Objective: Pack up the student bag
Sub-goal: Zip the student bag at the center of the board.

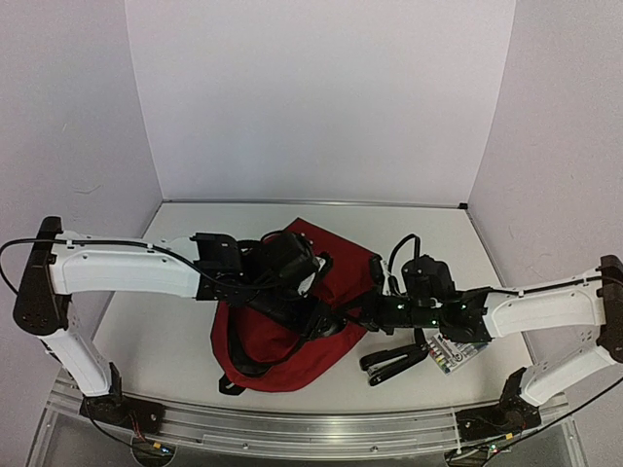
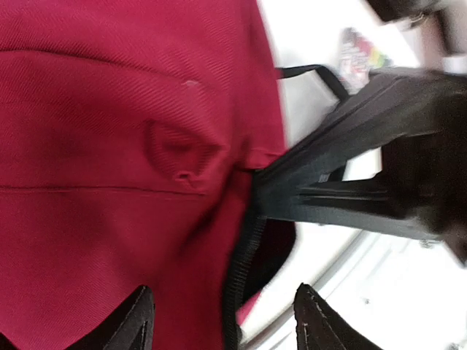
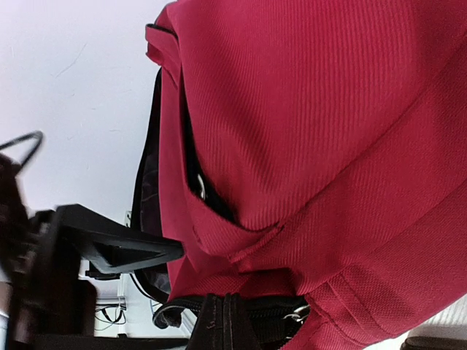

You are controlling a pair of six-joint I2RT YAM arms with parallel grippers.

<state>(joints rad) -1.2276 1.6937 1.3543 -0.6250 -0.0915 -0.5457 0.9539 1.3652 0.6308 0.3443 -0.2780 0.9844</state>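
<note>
Top view: the student bag (image 1: 282, 345) is lying mid-table, near the front edge, with both arms meeting over it. A marker pack (image 1: 456, 352) and a black stapler-like tool (image 1: 391, 362) are lying outside it to the right, so packing looks barely begun.

Left wrist view: the left gripper (image 2: 222, 321) is hovering with fingers spread and holding nothing above the red fabric, which the overhead also shows.

Right wrist view: the right gripper (image 3: 222, 324) is pinching the bag's black zipper edge (image 3: 270, 310), apparently holding the mouth open.
</note>
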